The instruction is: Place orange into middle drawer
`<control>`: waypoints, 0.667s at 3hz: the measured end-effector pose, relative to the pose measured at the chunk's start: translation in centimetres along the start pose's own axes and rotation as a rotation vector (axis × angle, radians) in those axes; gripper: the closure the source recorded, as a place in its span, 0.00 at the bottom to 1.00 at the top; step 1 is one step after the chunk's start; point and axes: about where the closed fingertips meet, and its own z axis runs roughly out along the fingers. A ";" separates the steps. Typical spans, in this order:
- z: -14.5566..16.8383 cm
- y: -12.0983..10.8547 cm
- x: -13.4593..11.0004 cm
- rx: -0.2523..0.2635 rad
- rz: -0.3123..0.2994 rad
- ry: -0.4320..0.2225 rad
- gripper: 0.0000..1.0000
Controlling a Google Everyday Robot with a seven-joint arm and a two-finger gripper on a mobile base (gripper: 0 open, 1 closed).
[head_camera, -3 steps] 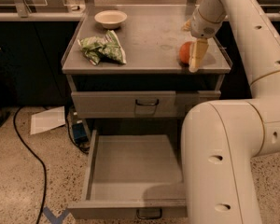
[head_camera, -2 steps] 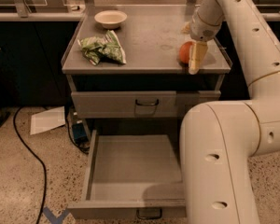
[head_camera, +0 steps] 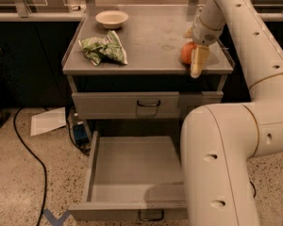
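Observation:
The orange [head_camera: 186, 52] sits on the grey cabinet top [head_camera: 146, 41] near its front right corner. My gripper [head_camera: 193, 62] reaches down from the white arm and is right at the orange, covering its right side. The middle drawer [head_camera: 132, 166] is pulled open low in front of the cabinet; its inside is bare and its small loop handle [head_camera: 151, 215] shows at the front. The white arm's elbow covers the drawer's right side.
A pale cream bowl [head_camera: 112, 18] stands at the back left of the top. A green-and-white snack bag [head_camera: 104, 49] lies front left. A closed drawer front with a dark handle [head_camera: 148, 103] is above the open drawer. A black cable [head_camera: 30, 154] and paper [head_camera: 48, 121] lie on the floor to the left.

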 end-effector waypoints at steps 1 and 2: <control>0.0 0.0 0.0 0.000 0.000 0.000 0.19; 0.0 0.0 0.0 0.000 0.000 0.000 0.42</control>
